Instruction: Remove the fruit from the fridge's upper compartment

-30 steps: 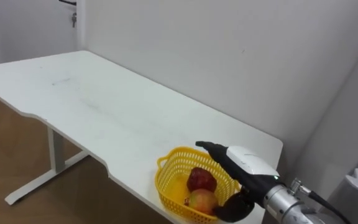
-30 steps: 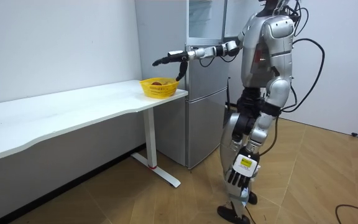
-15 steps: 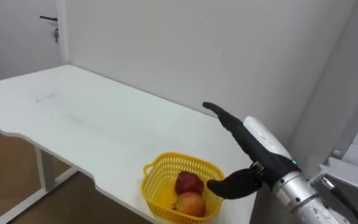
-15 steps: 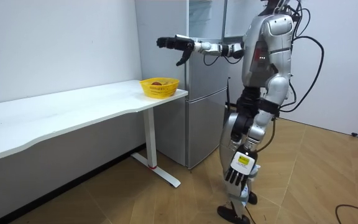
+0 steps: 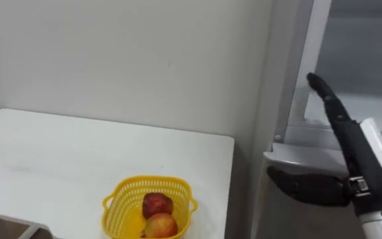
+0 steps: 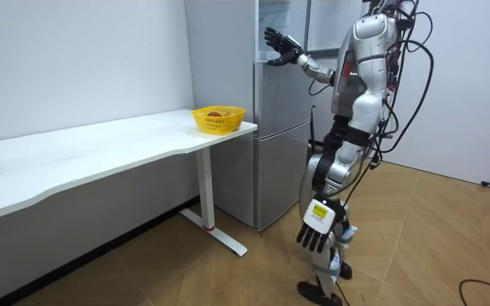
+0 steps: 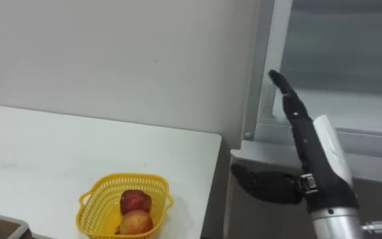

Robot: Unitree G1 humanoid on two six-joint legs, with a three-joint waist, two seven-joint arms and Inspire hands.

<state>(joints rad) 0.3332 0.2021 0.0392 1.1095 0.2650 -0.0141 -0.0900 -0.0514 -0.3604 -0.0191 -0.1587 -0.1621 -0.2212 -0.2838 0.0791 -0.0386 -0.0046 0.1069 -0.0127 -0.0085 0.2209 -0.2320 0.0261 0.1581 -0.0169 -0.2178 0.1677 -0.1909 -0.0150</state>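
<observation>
Moved: the right robot hand [image 5: 358, 162] has gone up and away from the yellow basket [image 5: 119, 207] and is now at the upper fridge [image 6: 281, 25]. The head camera has turned toward the fridge too.
Right robot hand: its fingers are straight and spread and point up along the pale frame of the fridge opening. The thumb sticks out to the side, and the hand holds nothing.
Left robot hand [image 6: 316, 231]: it hangs low beside the leg with loose fingers and nothing in it.
Upper fridge: its front stands open in the room view. The inside looks pale grey, and I cannot tell what is in it.
Fruit: a red fruit [image 5: 156, 203] and a yellow-red fruit [image 5: 162, 226] lie in the basket, touching each other.
Basket: it sits on the white bench [image 5: 58, 153], near the corner closest to the fridge.
Bench: it stands along the white wall [image 5: 131, 53], with the fridge just beside its end.
Robot: it stands on the wood floor [image 6: 415, 238] in front of the fridge, right arm held high.
</observation>
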